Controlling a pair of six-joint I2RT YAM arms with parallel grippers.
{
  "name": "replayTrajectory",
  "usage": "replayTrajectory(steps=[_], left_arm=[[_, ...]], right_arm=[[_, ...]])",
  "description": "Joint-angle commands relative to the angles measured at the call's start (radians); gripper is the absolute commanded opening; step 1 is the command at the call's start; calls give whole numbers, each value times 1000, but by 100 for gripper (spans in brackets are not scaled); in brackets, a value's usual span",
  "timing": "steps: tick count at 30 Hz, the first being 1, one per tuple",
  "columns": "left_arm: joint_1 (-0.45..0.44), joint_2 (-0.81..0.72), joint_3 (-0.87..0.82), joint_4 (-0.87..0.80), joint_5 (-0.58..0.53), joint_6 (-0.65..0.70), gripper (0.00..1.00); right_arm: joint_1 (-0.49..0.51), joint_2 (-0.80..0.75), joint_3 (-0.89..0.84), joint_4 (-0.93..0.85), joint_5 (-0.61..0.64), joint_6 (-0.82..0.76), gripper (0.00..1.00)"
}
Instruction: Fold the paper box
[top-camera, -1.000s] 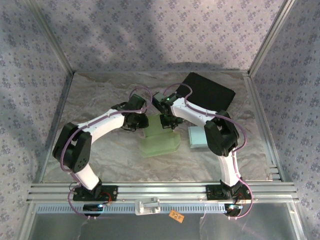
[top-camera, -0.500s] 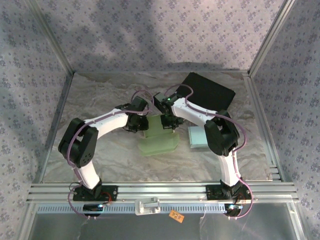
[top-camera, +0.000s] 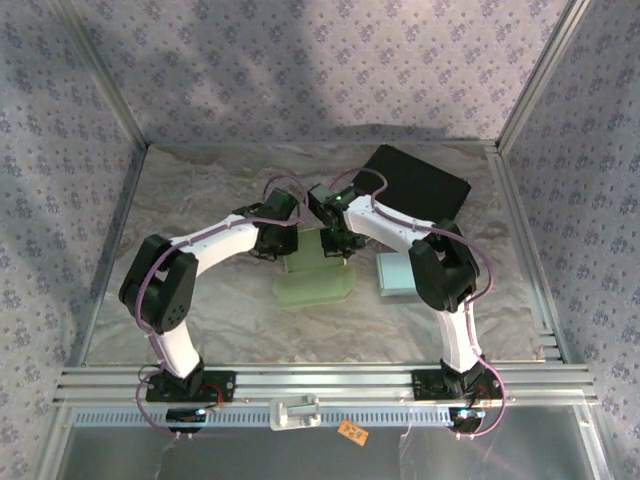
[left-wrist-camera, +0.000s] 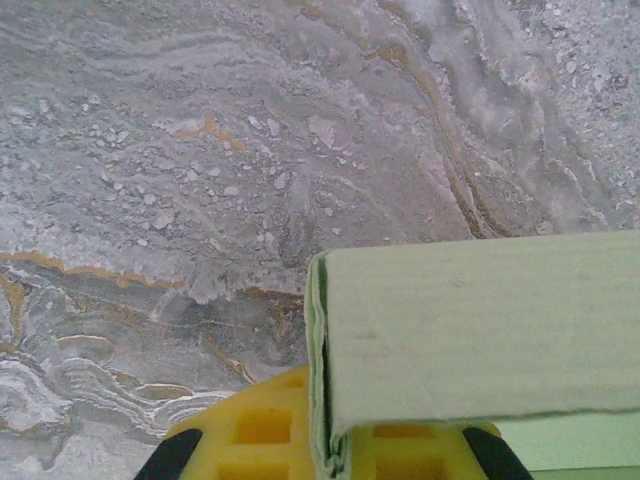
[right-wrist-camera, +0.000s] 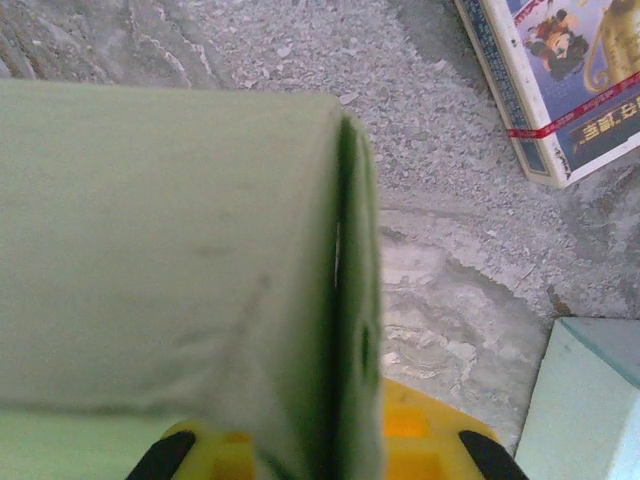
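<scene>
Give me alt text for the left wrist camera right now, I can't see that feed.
The left hand is shut on the folded edge of the pale green paper box, pinched between its yellow fingers at the bottom of the frame. Behind it lies the grey marbled table.

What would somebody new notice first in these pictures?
Mid-table, the left gripper and right gripper are each shut on a folded edge of a pale green paper box. A flat black slab lies at the far right, and a light blue box sits just right of the green one.
</scene>
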Motion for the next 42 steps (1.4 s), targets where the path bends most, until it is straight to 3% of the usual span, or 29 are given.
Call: replayTrajectory(steps=[1,4,7,8,14,20,27,30,34,42], left_arm=[[-30,-1,33,-53,-104,-2,0],[-44,-16,38,-71,-120,-15,1],[-51,-38,58,-114,-122,-17,33],[-51,-56,64,-130,-117,-13,37],[-40,-284,2,-146,-106,-82,39],[40,-547,-6,-276,-138,-159,40],[203,-760,-200,-351,68,-261,34],[275,-809,-370,-208,264,-325,33],[326,-791,-562,204,496,-464,34],[333,-648,-653,475,555,-535,34]], right_arm=[[3,-6,-2,-47,-13,26,0],[3,2,7,-49,-28,40,0],[1,10,12,-60,-51,73,0],[-4,9,11,-66,-64,91,0],[-56,-3,-41,-5,-223,211,0],[-81,-5,-58,64,-421,480,0],[-73,9,-54,133,-531,827,0],[-64,16,-80,193,-560,927,0],[-38,33,-71,189,-560,986,0],[-13,66,-108,254,-587,1057,0]])
